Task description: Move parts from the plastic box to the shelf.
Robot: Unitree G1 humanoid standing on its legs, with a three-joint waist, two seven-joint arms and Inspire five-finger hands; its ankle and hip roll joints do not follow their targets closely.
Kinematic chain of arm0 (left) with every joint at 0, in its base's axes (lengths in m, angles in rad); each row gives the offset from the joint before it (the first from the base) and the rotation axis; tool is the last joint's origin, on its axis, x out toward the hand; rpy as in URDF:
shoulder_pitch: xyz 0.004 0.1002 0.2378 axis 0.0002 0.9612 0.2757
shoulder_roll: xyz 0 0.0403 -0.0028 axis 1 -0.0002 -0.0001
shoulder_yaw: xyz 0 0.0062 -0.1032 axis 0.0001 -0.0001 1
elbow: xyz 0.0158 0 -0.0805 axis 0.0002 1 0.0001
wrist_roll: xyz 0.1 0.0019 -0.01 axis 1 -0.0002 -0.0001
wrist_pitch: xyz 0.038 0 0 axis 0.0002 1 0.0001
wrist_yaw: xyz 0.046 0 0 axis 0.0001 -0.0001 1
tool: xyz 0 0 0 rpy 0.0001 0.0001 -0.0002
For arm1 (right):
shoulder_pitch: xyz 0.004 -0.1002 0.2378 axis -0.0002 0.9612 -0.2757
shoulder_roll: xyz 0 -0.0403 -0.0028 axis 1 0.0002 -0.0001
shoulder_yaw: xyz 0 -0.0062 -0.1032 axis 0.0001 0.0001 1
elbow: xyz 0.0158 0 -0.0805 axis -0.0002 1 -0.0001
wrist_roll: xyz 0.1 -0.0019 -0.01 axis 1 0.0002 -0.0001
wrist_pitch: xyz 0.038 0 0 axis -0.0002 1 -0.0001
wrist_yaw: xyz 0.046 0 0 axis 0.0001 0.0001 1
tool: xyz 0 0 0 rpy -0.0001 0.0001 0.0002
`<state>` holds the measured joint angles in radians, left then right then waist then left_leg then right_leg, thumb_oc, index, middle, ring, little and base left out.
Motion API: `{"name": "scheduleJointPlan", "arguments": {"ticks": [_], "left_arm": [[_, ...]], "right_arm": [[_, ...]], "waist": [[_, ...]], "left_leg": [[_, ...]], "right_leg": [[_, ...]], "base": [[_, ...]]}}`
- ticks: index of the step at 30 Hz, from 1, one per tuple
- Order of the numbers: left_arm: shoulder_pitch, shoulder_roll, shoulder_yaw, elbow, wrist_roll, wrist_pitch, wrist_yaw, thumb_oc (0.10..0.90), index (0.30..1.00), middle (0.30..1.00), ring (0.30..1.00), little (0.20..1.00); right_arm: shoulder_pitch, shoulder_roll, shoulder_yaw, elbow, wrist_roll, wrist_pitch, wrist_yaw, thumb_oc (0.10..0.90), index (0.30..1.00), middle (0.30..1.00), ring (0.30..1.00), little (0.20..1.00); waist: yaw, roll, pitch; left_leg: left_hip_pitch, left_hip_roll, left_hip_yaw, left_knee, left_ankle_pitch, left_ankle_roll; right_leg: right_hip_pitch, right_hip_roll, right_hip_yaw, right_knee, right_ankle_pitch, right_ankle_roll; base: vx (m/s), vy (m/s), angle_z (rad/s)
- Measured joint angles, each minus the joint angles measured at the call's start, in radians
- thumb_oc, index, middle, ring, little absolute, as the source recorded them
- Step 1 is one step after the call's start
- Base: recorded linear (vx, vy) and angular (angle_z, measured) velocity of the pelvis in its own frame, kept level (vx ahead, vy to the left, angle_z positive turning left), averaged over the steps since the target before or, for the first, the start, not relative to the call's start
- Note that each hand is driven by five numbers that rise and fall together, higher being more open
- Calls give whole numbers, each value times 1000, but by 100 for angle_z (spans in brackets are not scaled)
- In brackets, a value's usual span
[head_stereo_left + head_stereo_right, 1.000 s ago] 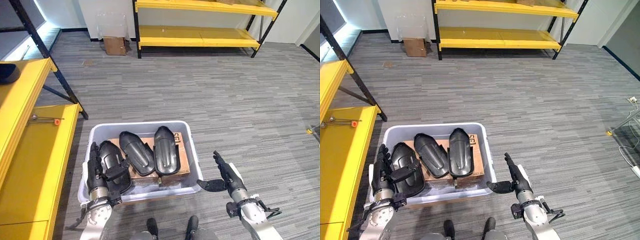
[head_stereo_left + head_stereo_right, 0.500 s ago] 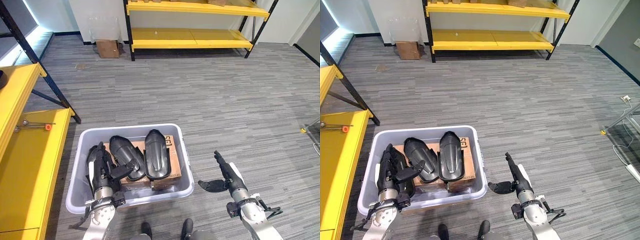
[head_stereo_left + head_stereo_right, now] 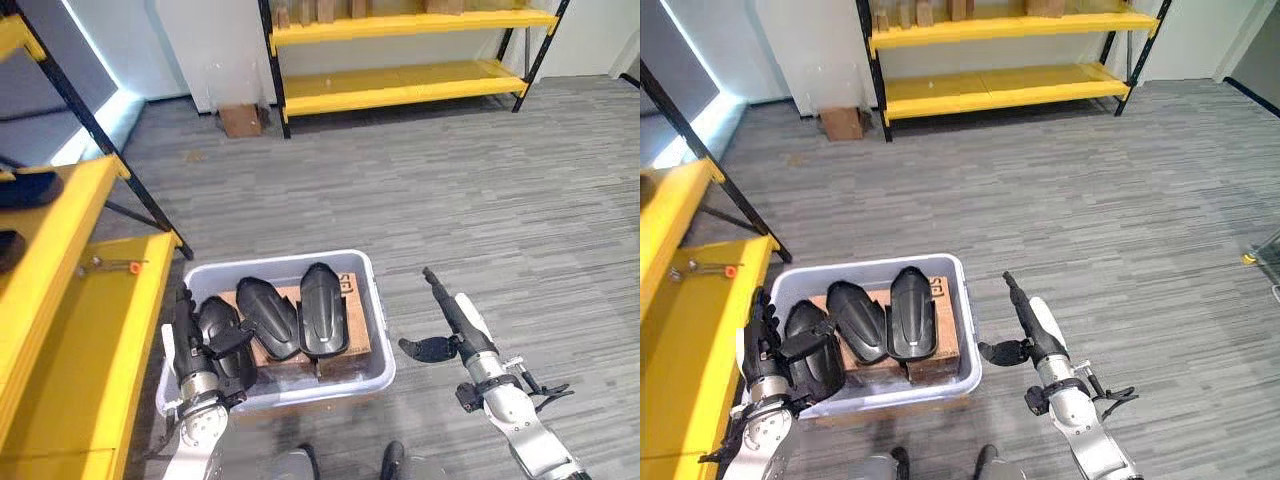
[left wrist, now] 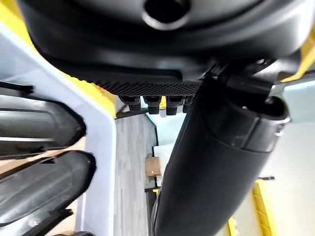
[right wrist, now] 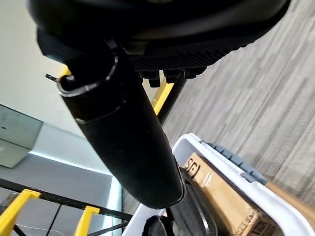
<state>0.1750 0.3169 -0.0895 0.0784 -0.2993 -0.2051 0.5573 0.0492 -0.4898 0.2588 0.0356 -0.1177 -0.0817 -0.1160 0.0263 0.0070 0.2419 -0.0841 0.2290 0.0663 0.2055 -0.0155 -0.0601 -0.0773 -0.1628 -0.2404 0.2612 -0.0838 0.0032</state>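
3 dark parts (image 3: 300, 315) are lying on cardboard in the plastic box (image 3: 372, 290), none lifted. Since a second ago, the left hand (image 3: 190, 345) is staying at the box's left edge, fingers straight, grasping nothing; right hand (image 3: 450, 325) is hovering released beside the box. Yellow shelf (image 3: 90, 330) is waiting.

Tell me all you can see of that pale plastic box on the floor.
The box is a pale grey, slightly see-through plastic tub with rounded corners and a rolled rim, standing open on grey carpet beside a yellow shelf. Inside, three black moulded parts lie side by side on brown cardboard. The left hand is at its left end, above the leftmost part.
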Motion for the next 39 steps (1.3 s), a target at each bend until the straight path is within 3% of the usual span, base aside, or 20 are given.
{"name": "scheduleJointPlan", "arguments": {"ticks": [2,4,5,6,7,9,10,12,15,16,20,27,33,39], "left_arm": [[0,-20,0,2,-2,-5,0,900,1000,1000,1000,1000],[2,-39,-27,13,-10,-19,-4,900,1000,1000,1000,1000],[0,-48,-34,14,-10,-21,-9,900,1000,1000,1000,1000],[-1,-77,-38,14,-10,-27,-22,900,1000,1000,1000,1000],[-21,-75,-41,31,-9,-30,-30,900,1000,1000,1000,1000],[-27,-72,-41,40,-9,-31,-38,900,1000,1000,1000,1000],[-24,-57,-43,43,-8,-31,-40,900,1000,1000,1000,1000],[-20,-43,-34,53,-8,-32,-37,900,1000,1000,1000,1000],[-12,-8,-22,47,-7,-40,-32,900,1000,1000,1000,1000],[-4,23,-6,25,-7,-42,-16,900,1000,1000,1000,1000],[-37,26,13,-12,-8,-43,-4,900,1000,1000,1000,1000],[-82,26,16,-15,-8,-32,-38,900,1000,1000,1000,1000],[-130,34,8,-15,-10,7,-112,900,1000,1000,1000,1000],[-186,74,-11,-14,-11,10,-133,900,1000,1000,1000,1000]], "right_arm": [[1,-26,0,-2,0,4,27,900,1000,1000,1000,1000],[15,-73,-6,-5,1,15,53,900,1000,1000,1000,1000],[23,-87,-11,-7,0,17,53,900,1000,1000,1000,1000],[35,-118,-17,-11,-1,19,52,900,1000,1000,1000,1000],[46,-101,-21,-9,-9,30,41,900,1000,1000,1000,1000],[72,-86,-16,-12,-41,25,33,900,1000,1000,1000,1000],[85,-65,-16,-12,-80,21,15,900,1000,1000,1000,1000],[86,-44,-16,-14,-116,13,-4,900,1000,1000,1000,1000],[80,-26,-16,-36,-121,2,-29,900,1000,1000,1000,1000],[45,-17,-14,-38,-149,-12,-54,900,1000,1000,1000,1000],[-49,-21,-12,-36,-160,-12,-129,900,1000,1000,1000,1000],[-126,-49,2,-36,-244,-18,-194,900,1000,1000,1000,1000],[-353,-77,3,-38,-310,-20,-195,900,1000,1000,1000,1000],[-571,-97,64,-39,-351,4,-104,900,1000,1000,1000,1000]], "waist": [[-2,8,-1],[-27,18,-1],[-36,34,-4],[-57,70,-2],[-51,48,15],[-50,14,30],[-47,-3,37],[-34,-11,42],[-13,-19,46],[9,-23,55],[32,-13,104],[66,-29,160],[98,-28,210],[149,-16,255]], "left_leg": [[7,44,4,-25,7,-7],[27,54,32,-74,15,-2],[30,52,49,-76,19,7],[36,50,68,-91,26,41],[42,18,78,-101,44,-43],[42,-25,79,-107,46,-47],[32,-45,78,-104,49,-51],[35,-59,78,-107,56,-62],[35,-62,77,-109,54,-58],[24,-57,79,-109,55,-60],[-23,-21,54,-110,67,-59],[-58,7,34,-107,83,-78],[-91,14,12,-97,85,-80],[-135,10,2,-85,86,-81]], "right_leg": [[-28,-20,20,34,-9,6],[-69,-69,43,90,-23,35],[-80,-77,42,107,-29,49],[-93,-80,38,132,-30,77],[-100,-111,56,147,-35,97],[-91,-148,68,120,-14,113],[-69,-165,62,63,24,122],[-33,-171,50,-1,64,120],[-7,-171,35,-51,90,147],[-5,-159,33,-82,109,177],[-13,-119,0,-127,131,164],[-16,-82,-22,-165,149,152],[-20,-72,-41,-183,164,154],[-55,-76,-51,-172,163,155]], "base": [[-12,472,-29],[-98,458,-11],[-41,267,19],[-4,205,16],[14,209,19],[35,135,19],[19,82,20],[-31,31,14],[-120,-13,3],[-167,-59,0],[-119,-98,6],[-20,-136,4],[-36,-35,8],[-55,0,7]]}}
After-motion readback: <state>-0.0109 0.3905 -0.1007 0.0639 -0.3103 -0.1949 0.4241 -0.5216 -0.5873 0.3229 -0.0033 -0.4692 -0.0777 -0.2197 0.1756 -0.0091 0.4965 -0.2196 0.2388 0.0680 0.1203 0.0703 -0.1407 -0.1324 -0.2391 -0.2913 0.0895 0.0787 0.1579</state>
